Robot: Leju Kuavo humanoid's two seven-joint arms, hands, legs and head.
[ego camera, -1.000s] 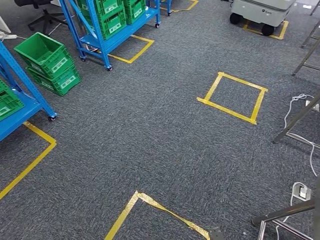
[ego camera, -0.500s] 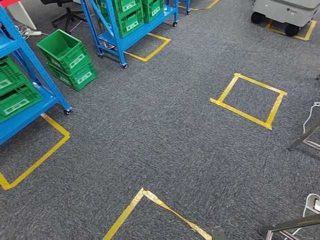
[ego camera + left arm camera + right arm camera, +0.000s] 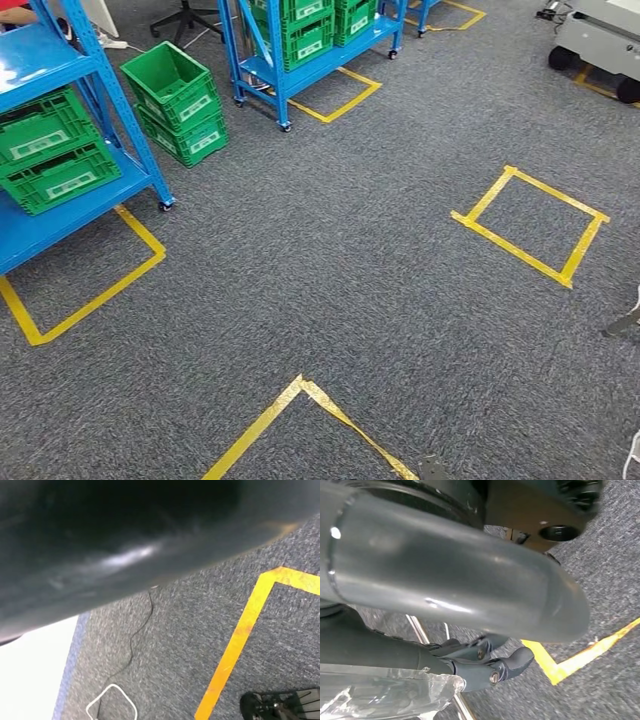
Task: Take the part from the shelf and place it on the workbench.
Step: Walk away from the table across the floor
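Closest to me, in the right wrist view, the right hand (image 3: 486, 667) lies with its dark fingers stretched along a sheet of crinkled clear plastic (image 3: 388, 695); whether it grips that plastic or only rests against it I cannot tell, nor whether the plastic wraps the part; the left hand's state I cannot tell either. I therefore judge the task either early, with the pick undone, or mid-carry; the placing on the workbench is not yet done, and where the workbench stands I cannot tell.

In the head view, a corner of yellow tape (image 3: 302, 385) lies on the grey carpet (image 3: 340, 270) just ahead; beyond it the carpet runs open and wide through the middle, good room for walking. To the left stands the near blue shelf (image 3: 45, 225), its tape outline mostly on the carpet in front of it, with green crates (image 3: 53, 160) on its lower deck; if the part is unpicked, I expect it there. The shelf's caster and slanted post are the edge to mind on that side. To the right, a tape square (image 3: 528, 225) marks a spot, and a metal leg (image 3: 623, 325) pokes in at the edge. Farther on, two stacked crates (image 3: 177, 105) sit on the floor between the near shelf and a second shelf (image 3: 317, 65); farthest right, a wheeled grey machine (image 3: 604, 40).
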